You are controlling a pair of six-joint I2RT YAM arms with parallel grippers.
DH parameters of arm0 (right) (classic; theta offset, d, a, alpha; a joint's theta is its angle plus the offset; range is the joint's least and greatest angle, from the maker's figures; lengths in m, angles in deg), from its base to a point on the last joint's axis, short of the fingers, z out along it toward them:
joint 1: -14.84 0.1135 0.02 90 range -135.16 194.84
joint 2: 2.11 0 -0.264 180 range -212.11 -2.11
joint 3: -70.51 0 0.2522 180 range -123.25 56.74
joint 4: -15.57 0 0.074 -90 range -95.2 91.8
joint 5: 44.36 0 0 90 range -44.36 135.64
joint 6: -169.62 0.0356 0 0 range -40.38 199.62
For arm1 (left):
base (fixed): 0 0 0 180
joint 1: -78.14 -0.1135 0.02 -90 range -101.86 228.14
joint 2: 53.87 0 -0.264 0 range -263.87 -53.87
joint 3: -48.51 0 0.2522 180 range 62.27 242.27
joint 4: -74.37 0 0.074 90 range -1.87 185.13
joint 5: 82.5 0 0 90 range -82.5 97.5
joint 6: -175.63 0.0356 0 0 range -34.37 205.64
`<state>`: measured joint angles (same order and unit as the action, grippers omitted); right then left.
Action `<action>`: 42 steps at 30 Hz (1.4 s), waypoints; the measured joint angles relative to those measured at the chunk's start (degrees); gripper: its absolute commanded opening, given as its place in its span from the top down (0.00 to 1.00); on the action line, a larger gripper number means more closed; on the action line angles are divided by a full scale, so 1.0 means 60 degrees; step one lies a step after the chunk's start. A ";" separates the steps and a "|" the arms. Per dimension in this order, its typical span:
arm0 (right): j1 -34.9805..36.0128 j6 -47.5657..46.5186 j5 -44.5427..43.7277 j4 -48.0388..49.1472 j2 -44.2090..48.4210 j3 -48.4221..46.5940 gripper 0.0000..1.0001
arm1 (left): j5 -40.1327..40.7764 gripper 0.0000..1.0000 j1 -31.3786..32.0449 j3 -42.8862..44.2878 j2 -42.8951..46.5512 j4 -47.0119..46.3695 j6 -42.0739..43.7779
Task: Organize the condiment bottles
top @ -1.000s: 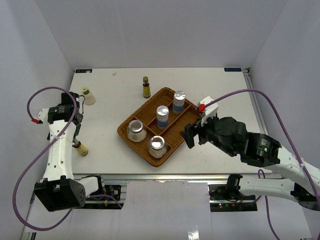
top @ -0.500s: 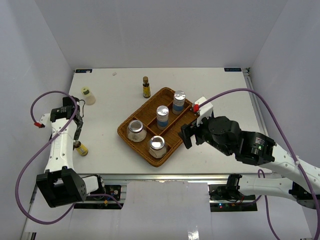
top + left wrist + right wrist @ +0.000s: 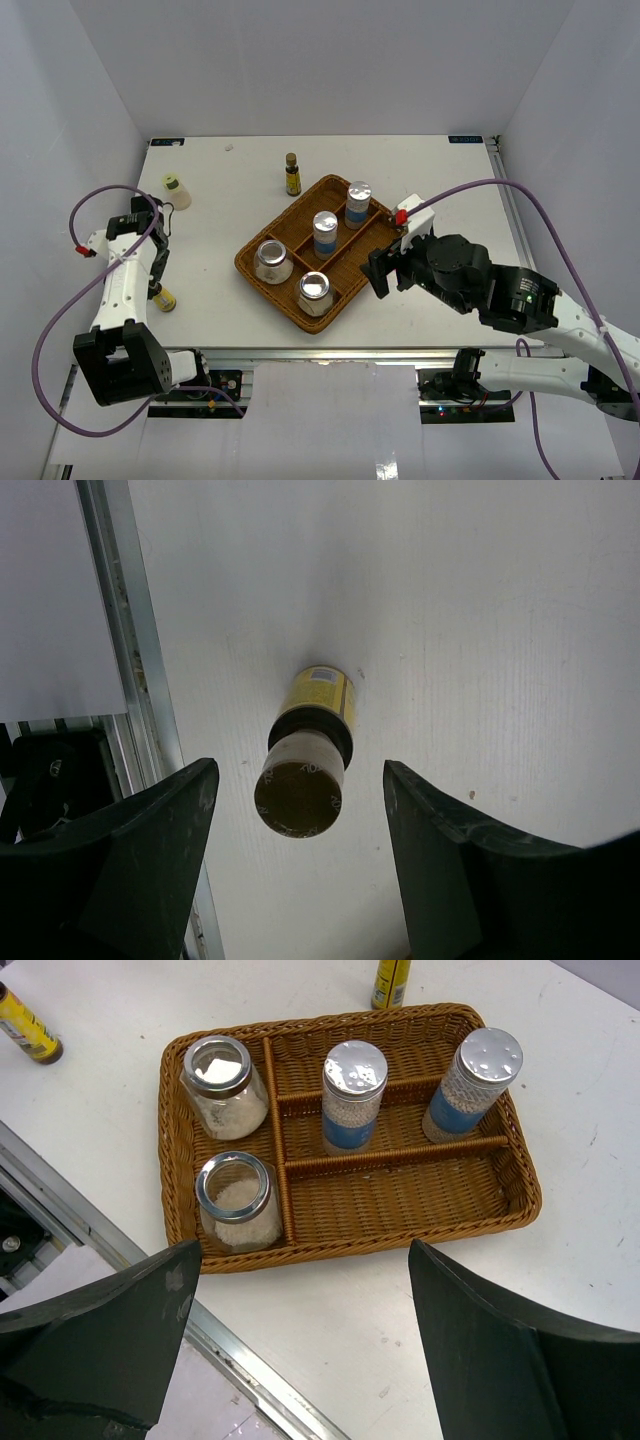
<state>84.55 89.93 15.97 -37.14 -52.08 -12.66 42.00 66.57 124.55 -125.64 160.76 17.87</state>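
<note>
**A:** Where does the yellow-labelled amber bottle (image 3: 318, 695) sit against the left gripper (image 3: 295, 770)?

**B:** Right in the gap, going by the wrist view. Its cap end faces the camera and its label end points away. It touches neither of the fingers (image 3: 140, 870). The jaws are spread wide, with white table (image 3: 500, 600) showing on both sides of the bottle.

**A:** And from above?

**B:** It is well left of the woven tray (image 3: 262, 280), about level with the tray's near corner. I cannot tell whether it stands upright or is tipped.

**A:** How is the left arm posed?

**B:** The left arm (image 3: 118, 300) rises from its base and extends away from the near edge. It bends over at the wrist, so the gripper points down at the bottle, far left of the tray.

**A:** What about the right side?

**B:** The right gripper (image 3: 300, 1250) hangs over the tray's near-right edge with its jaws wide apart, gripping nothing. The right arm (image 3: 500, 295) reaches in high from the right of the tray.

**A:** What is inside the tray?

**B:** Two glass jars (image 3: 238, 1200) share one end compartment. Two blue-labelled cylinders (image 3: 352, 1100) stand in the long lanes past the cross divider.

**A:** Which ones are loose?

**B:** A slim dark bottle (image 3: 292, 176) stands just beyond the tray's far corner. A yellow-capped bottle (image 3: 176, 191) is well left of the tray, farther back than the amber one.
</note>
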 measured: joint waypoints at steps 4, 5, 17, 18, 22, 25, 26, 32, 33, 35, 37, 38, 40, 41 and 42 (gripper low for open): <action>0.0000 0.0000 -0.0036 -0.0003 0.0097 0.0026 0.10 | 0.0006 0.34 0.0000 -0.0040 -0.0209 -0.0164 0.0018; 0.0000 0.0000 -0.0046 -0.0007 0.0124 0.0039 0.10 | 0.0010 0.37 0.0000 -0.0067 -0.0245 -0.0201 0.0024; 0.0000 0.0000 -0.0123 -0.0020 0.0272 0.0230 0.10 | 0.0373 1.00 0.0000 -0.0141 -0.0434 -0.0436 0.0050; 0.0000 0.0000 -0.0130 -0.0017 0.0270 0.0257 0.10 | 0.0387 1.00 0.0000 -0.0142 -0.0435 -0.0422 0.0052; 0.0000 0.0000 -0.0138 -0.0014 0.0247 0.0299 0.10 | 0.0431 1.00 0.0000 -0.0129 -0.0440 -0.0394 0.0404; 0.0000 0.0000 -0.0140 -0.0009 0.0247 0.0296 0.10 | 0.0389 1.00 0.0000 -0.0036 -0.0418 -0.0428 0.1112; 0.0000 0.0000 -0.0141 -0.0003 0.0247 0.0296 0.10 | 0.0353 1.00 0.0003 0.0036 -0.0375 -0.0489 0.1452; 0.0000 0.0000 -0.0138 0.0039 0.0206 0.0302 0.10 | -0.0700 1.00 0.0051 0.0573 0.0674 -0.1670 0.4318; 0.0000 0.0000 -0.0138 0.0059 0.0178 0.0302 0.10 | -0.1146 1.00 0.0061 0.0696 0.0966 -0.1966 0.4823; 0.0000 -0.0008 -0.0141 0.0081 0.0120 0.0302 0.10 | -0.2209 1.00 0.0075 0.1080 0.1412 -0.2402 0.5772; 0.0000 -0.0028 -0.0143 0.0081 0.0098 0.0302 0.10 | -0.3279 1.00 0.0095 0.1702 0.1504 -0.2683 0.6443; 0.0000 -0.0037 -0.0154 0.0081 0.0095 0.0302 0.10 | -0.3780 1.00 0.0126 0.2056 0.1443 -0.2774 0.6716; 0.0000 -0.0046 -0.0221 0.0081 0.0107 0.0302 0.10 | -0.4576 1.00 0.0338 0.2780 0.1064 -0.2897 0.7085; 0.0000 -0.0053 -0.0262 0.0081 0.0118 0.0302 0.10 | -0.4792 1.00 0.0587 0.3105 0.0772 -0.2902 0.7197; 0.0000 -0.0060 -0.0294 0.0081 0.0132 0.0302 0.10 | -0.4933 1.00 0.0906 0.3391 0.0423 -0.2968 0.7298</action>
<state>84.55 89.57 14.20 -36.65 -51.29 -10.85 12.40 72.01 144.90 -123.10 142.96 61.65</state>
